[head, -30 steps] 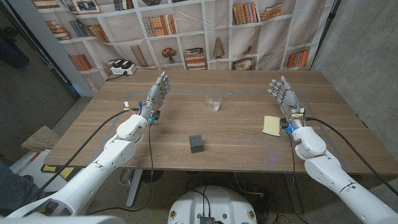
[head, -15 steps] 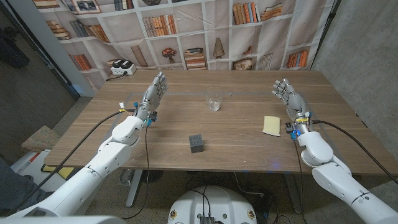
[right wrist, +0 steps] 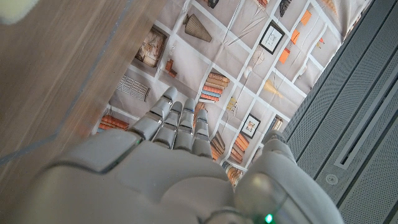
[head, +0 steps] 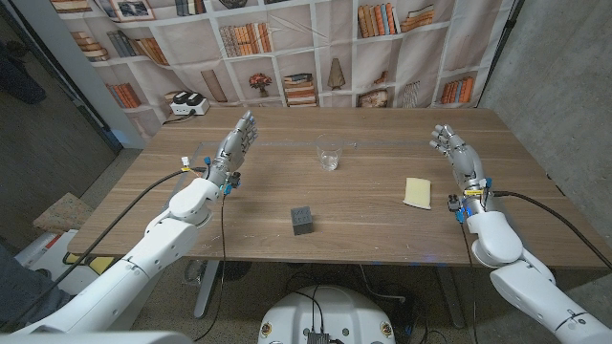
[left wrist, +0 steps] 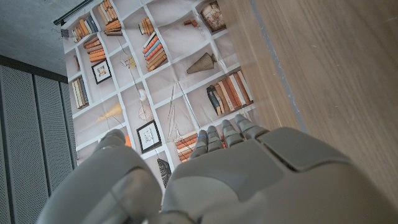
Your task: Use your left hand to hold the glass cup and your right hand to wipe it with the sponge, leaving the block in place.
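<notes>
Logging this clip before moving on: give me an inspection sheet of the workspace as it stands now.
Surface: wooden table, bare wood.
Job's things: glass cup upright, mid-table; yellow sponge flat, toward the right hand; dark block nearer the front edge.
Clutter: nothing seen.
Hands: left hand and right hand raised, holding nothing.
Cables: black cables along both arms.
Surroundings: bookshelf backdrop; white device on the table's back-left corner.
</notes>
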